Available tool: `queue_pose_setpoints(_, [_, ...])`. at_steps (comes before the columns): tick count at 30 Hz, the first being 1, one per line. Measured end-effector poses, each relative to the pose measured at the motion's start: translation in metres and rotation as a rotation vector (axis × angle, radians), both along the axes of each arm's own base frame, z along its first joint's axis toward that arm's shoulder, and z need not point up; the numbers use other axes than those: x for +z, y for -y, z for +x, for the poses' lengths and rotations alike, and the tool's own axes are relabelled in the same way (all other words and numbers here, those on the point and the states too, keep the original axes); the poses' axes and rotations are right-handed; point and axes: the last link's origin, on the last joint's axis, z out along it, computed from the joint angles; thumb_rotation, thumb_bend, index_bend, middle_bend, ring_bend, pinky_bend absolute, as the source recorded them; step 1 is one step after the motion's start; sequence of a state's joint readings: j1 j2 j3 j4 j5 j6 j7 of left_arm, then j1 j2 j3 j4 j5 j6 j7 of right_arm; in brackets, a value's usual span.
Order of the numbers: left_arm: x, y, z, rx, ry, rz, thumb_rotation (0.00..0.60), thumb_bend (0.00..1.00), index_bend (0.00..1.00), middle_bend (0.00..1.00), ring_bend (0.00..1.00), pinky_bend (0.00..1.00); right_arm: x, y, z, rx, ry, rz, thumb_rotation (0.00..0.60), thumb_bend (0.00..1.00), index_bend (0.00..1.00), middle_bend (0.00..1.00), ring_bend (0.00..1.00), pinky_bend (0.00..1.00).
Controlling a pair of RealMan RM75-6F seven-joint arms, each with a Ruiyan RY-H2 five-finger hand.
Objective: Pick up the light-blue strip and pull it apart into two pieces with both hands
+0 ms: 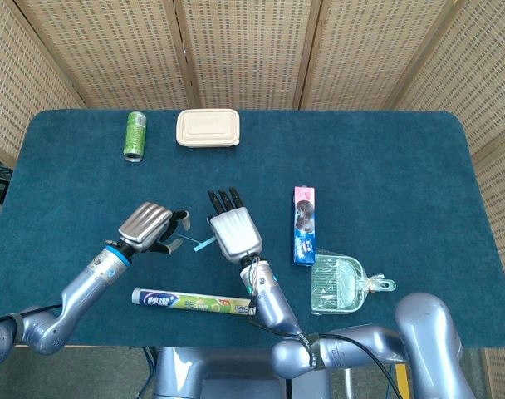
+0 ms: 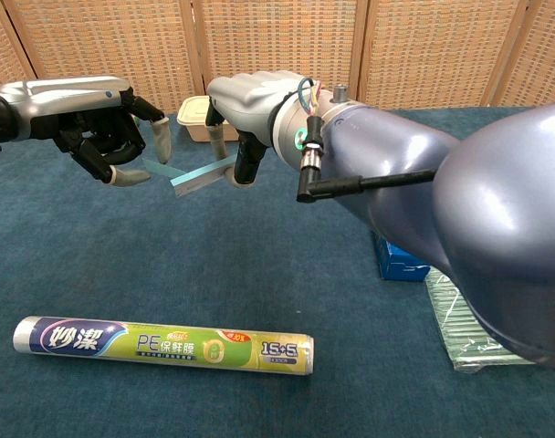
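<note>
The light-blue strip [image 2: 203, 173] [image 1: 203, 244] hangs above the table between my two hands, tilted up to the right. My right hand [image 2: 250, 105] [image 1: 234, 231] pinches its right end, the other fingers pointing away from me. My left hand [image 2: 104, 128] [image 1: 149, 226] is curled at the strip's thin left end, with the thumb below and a finger above that end, still apart, so it is not yet pinched. In the chest view the left part of the strip looks like a thinner, darker layer spreading away from the paler one.
A roll of PE cling film [image 2: 163, 345] [image 1: 190, 301] lies on the blue cloth below the hands. A blue snack box [image 1: 304, 224] and a bagged green item [image 1: 340, 284] lie to the right. A green can [image 1: 134, 135] and beige lunch box [image 1: 208, 128] stand far back.
</note>
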State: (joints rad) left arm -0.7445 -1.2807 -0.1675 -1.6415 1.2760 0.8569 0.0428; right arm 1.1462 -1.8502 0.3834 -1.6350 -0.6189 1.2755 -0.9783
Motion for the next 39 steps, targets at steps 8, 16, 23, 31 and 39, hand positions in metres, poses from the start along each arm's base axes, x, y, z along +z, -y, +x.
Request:
queue_pose_setpoints(8, [-0.005, 0.001, 0.003, 0.005, 0.008, -0.019, 0.6, 0.4, 0.5, 0.84, 0.9, 0.91, 0.0, 0.001, -0.001, -0.005, -0.001, -0.001, 0.6, 0.61, 0.59, 0.07, 0.0, 0.0])
queue_pose_setpoints(16, [-0.009, 0.002, 0.007, -0.002, 0.012, -0.016, 0.6, 0.46, 0.54, 0.85, 0.9, 0.91, 0.0, 0.001, -0.002, -0.006, 0.002, 0.001, 0.6, 0.61, 0.59, 0.07, 0.0, 0.0])
queue_pose_setpoints(23, [-0.013, 0.002, 0.007, -0.004, 0.004, -0.008, 0.6, 0.48, 0.66, 0.86, 0.9, 0.91, 0.001, 0.001, -0.003, -0.006, 0.003, 0.0, 0.6, 0.61, 0.59, 0.07, 0.0, 0.0])
queue_pose_setpoints(31, [-0.016, 0.001, 0.005, 0.002, 0.007, 0.0, 0.6, 0.53, 0.76, 0.87, 0.9, 0.91, -0.001, 0.002, -0.005, -0.009, 0.0, 0.002, 0.6, 0.61, 0.59, 0.07, 0.0, 0.0])
queue_pose_setpoints(39, [-0.014, 0.0, -0.013, 0.035, -0.027, 0.02, 0.6, 0.54, 0.78, 0.87, 0.9, 0.91, -0.004, 0.007, -0.019, -0.031, -0.019, -0.002, 0.6, 0.61, 0.59, 0.07, 0.0, 0.0])
